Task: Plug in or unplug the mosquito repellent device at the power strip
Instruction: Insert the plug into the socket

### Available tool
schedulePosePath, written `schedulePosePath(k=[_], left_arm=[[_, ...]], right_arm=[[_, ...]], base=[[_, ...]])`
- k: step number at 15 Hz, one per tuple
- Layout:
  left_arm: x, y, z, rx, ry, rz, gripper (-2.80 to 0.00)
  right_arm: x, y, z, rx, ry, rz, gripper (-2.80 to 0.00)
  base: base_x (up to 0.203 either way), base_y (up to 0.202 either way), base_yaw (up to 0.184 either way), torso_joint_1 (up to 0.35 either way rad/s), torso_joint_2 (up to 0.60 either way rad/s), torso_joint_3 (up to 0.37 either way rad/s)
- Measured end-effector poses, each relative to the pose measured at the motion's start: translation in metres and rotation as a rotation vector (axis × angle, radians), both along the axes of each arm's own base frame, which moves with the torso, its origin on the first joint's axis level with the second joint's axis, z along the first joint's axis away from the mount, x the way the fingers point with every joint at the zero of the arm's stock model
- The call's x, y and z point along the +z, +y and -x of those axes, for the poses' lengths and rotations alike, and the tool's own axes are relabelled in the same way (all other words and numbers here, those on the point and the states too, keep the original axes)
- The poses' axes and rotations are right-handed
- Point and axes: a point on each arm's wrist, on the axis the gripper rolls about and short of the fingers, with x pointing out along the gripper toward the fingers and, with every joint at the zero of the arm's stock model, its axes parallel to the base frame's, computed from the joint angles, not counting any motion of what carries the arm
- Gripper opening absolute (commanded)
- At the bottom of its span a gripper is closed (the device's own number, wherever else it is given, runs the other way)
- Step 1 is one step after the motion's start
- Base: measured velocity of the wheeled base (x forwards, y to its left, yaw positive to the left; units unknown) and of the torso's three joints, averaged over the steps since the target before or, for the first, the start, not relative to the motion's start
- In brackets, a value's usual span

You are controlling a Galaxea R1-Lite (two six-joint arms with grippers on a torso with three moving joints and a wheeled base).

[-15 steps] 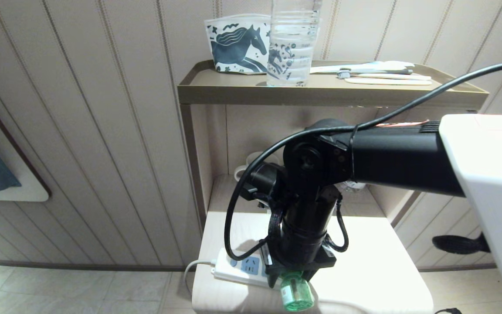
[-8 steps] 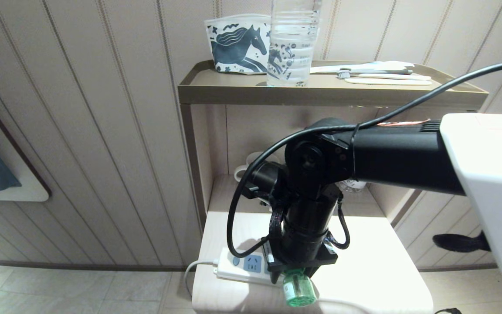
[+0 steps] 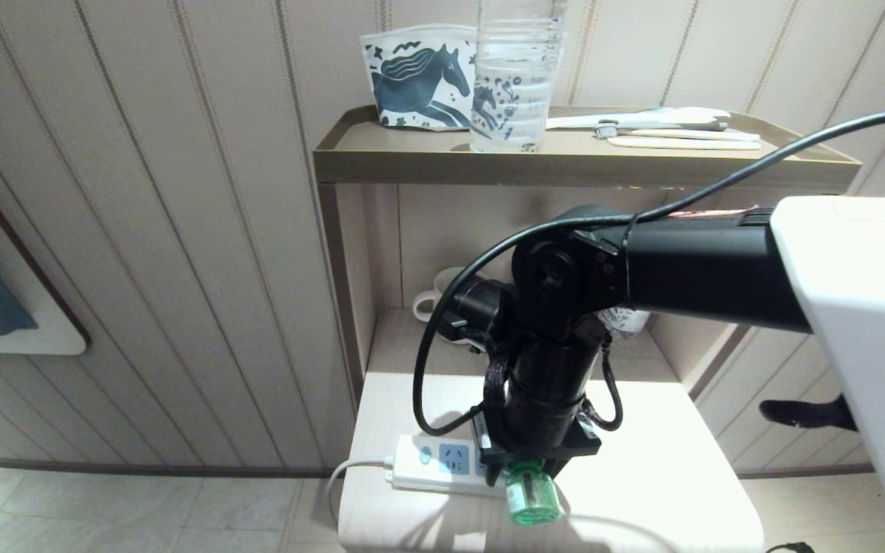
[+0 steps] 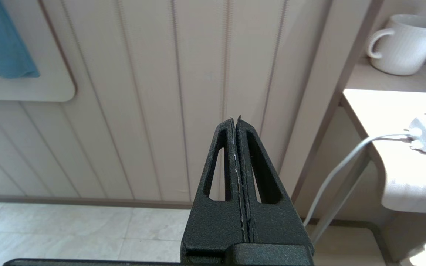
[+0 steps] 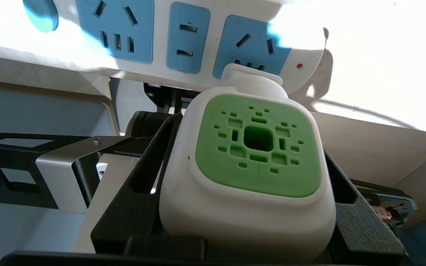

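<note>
Mosquito repellent device [image 5: 248, 173], small white-and-green plastic plug head on translucent green bottle: light, rigid, smooth-sided; best held across the head. Right claw [image 5: 250, 207] grasps it at the long white power strip's [image 3: 431, 472] end socket, near the worktop's [image 3: 665, 476] front edge. Left claw [image 4: 238, 173] clenched, empty.

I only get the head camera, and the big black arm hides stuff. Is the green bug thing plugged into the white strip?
Observer: The right wrist view shows the mosquito repellent device with its plug end against the power strip, at the end socket beside a small red light. The prongs are hidden.
Operator: Is the claw holding it?
Observer: Yes, the right gripper clamps its white head from both sides.
Operator: Where's the other arm?
Observer: The left gripper is shut on nothing, off beside the table, facing the wall panels.
</note>
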Motion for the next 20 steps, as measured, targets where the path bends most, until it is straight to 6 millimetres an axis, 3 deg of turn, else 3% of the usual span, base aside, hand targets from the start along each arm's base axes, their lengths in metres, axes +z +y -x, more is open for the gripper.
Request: schedulePosePath(k=[11,15,20], left_arm=[[0.000,0.000,0.000,0.000,0.000,0.000,-2.80],[0.000,0.000,0.000,0.000,0.000,0.000,-2.80],[0.000,0.000,0.000,0.000,0.000,0.000,-2.80]], right_arm=[[-0.020,0.007,-0.010,-0.007,0.022,0.014,-2.80],[-0.026,0.001,-0.021,-0.038,0.018,0.006,-2.80],[-0.028,0.000,-0.019,-0.037,0.028,0.019,-2.80]], base=[[0.000,0.000,0.000,0.000,0.00,0.000],[0.000,0.000,0.000,0.000,0.00,0.000],[0.000,0.000,0.000,0.000,0.00,0.000]])
